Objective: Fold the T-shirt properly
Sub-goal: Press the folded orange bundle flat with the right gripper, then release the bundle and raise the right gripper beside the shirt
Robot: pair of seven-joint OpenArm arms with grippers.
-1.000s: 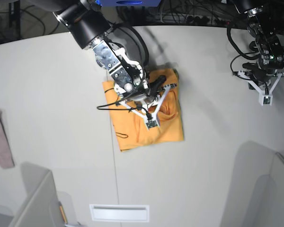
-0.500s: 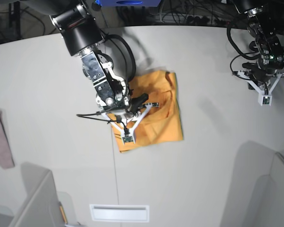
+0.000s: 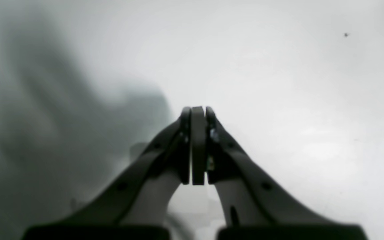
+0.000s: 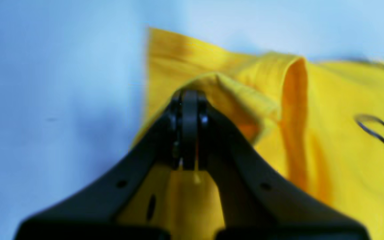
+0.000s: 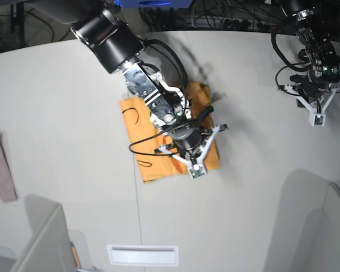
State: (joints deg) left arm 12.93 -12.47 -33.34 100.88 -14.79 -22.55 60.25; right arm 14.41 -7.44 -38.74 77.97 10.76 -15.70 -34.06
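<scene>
Since half a second ago your right arm has swung across from the left edge of the plain orange-yellow cotton T-shirt (image 5: 153, 141) toward its right side, and the cloth beneath it has been redrawn: the left part now lies flat and open, showing thin black line marks, where before the arm covered it.

You have the T-shirt near the middle of the pale grey table (image 5: 56, 113), in a rough rectangle, with the arm lying over its right half. In your right wrist view the right gripper (image 4: 189, 100) has its jaws pressed together on a raised fold of the yellow fabric, which humps up over the fingertips and runs into a tall ridge just to the right; a black looped mark shows on the flat cloth at the far right.

Your left gripper (image 3: 198, 115) hangs well apart from the shirt, by the table's far right edge in the base view, its jaws fully together with nothing between them, only bare table below.

A small pinkish-mauve cloth (image 5: 0, 167) lies at the table's far left edge.
</scene>
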